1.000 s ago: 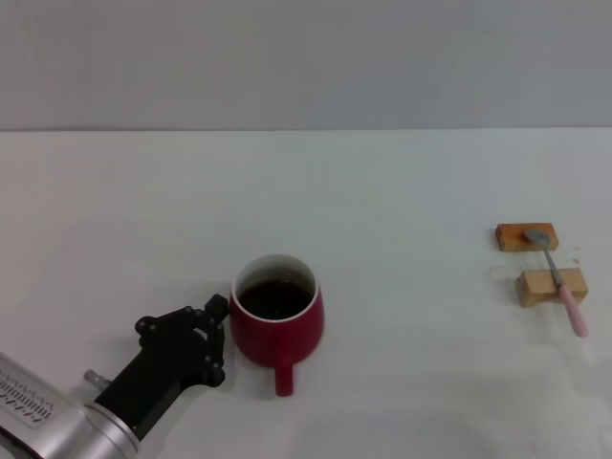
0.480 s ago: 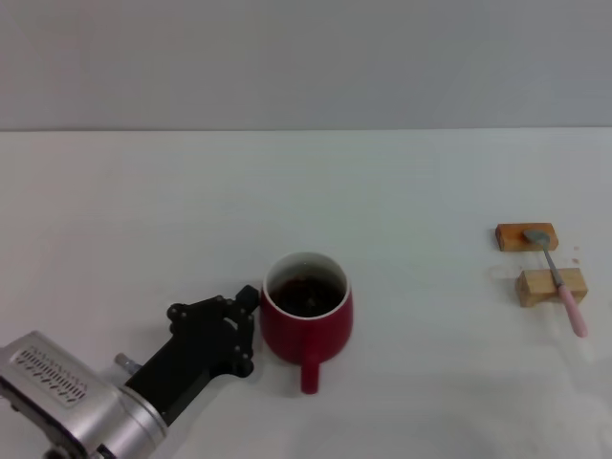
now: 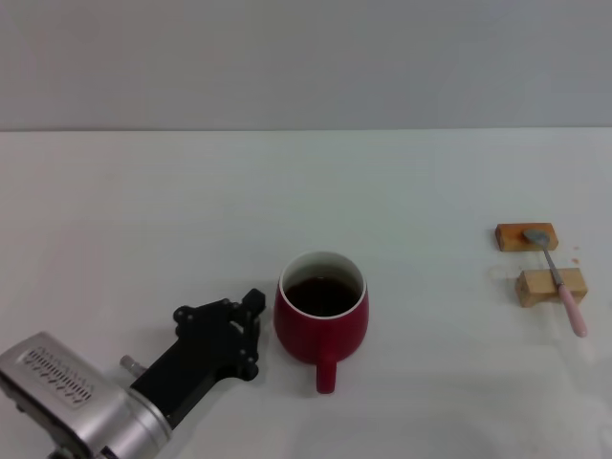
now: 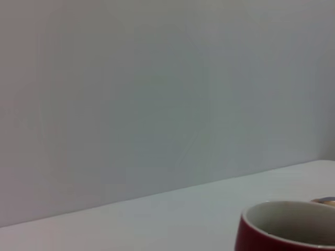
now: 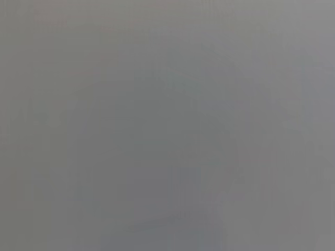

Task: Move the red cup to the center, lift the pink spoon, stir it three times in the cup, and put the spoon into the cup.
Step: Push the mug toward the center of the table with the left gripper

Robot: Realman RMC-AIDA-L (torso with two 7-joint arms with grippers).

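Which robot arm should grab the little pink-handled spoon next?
Probably the right. The small pink-handled metal spoon lies across tan wooden blocks far on the right; the left gripper sits beside the round dark red mug.

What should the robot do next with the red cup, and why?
Probably slide the red cup slightly farther toward the middle, or leave it there. The left gripper sits just off its side, it is near the center, and the pink spoon lies on the wooden blocks.

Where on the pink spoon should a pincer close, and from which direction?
On the pale handle of the pink spoon, probably from above: it lies propped across two wooden blocks, the handle end overhanging the nearer block, so there is room beneath.
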